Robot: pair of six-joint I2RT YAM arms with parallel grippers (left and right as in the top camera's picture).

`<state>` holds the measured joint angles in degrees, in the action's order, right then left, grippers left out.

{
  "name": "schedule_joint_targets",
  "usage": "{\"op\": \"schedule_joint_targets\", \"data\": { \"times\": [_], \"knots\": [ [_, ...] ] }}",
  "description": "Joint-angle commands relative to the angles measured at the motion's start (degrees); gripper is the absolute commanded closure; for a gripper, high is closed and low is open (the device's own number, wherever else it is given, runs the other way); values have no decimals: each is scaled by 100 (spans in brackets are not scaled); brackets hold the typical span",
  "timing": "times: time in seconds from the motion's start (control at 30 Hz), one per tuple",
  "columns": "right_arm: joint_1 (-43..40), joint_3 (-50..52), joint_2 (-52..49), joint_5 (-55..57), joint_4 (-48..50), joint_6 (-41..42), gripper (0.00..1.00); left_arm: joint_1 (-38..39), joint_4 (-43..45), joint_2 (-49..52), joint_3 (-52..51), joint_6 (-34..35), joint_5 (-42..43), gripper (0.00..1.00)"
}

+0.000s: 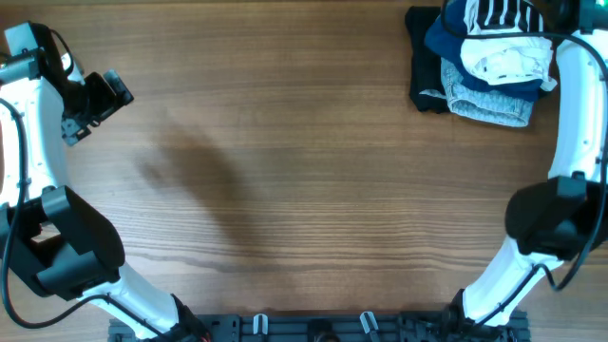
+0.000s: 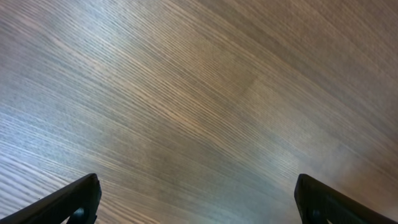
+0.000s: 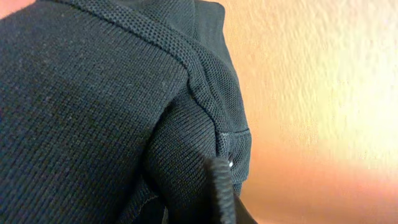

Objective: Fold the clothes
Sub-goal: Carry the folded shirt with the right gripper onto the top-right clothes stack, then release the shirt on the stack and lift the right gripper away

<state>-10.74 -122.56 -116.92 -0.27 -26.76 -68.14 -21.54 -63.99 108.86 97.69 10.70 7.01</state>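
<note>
A pile of clothes (image 1: 484, 66) lies at the table's far right: a black piece (image 1: 427, 57), blue, grey and white pieces, and a black-and-white striped one on top. My right gripper (image 1: 562, 11) is at the pile's far edge, mostly hidden. In the right wrist view a dark knit garment (image 3: 93, 112) fills the left part of the frame. One finger (image 3: 219, 183) sits at the centre, pressed against a fold of it; the other finger is hidden by the cloth. My left gripper (image 1: 106, 95) is open and empty over bare wood at the far left, its fingertips wide apart (image 2: 196, 190).
The wooden table (image 1: 304, 190) spreads between the two arms. The right arm's white link (image 1: 579, 95) runs along the right edge beside the pile. Arm bases stand at the front edge.
</note>
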Motion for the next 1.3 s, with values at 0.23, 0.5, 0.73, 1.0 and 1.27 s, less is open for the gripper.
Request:
{"op": "schedule_joint_targets", "data": {
  "times": [0.23,0.5,0.73,1.0,1.27],
  "knots": [
    [-103,-81,-1005,-315,-758,-459,96,-7,39,13,-35,74,111,0],
    [-131,-81,-887,-511,-2531,94,96,4,63,13,-35,74,111,0],
    [-122,-81,-525,-664,-3462,876,4,22,57,13,-35,72,114,0],
    [-125,-83,651,-1440,-2728,1762,0,44,81,13,-35,72,111,0],
    [-286,-79,278,-1005,-1609,4955,0,44,122,13,-35,72,111,0]
  ]
}}
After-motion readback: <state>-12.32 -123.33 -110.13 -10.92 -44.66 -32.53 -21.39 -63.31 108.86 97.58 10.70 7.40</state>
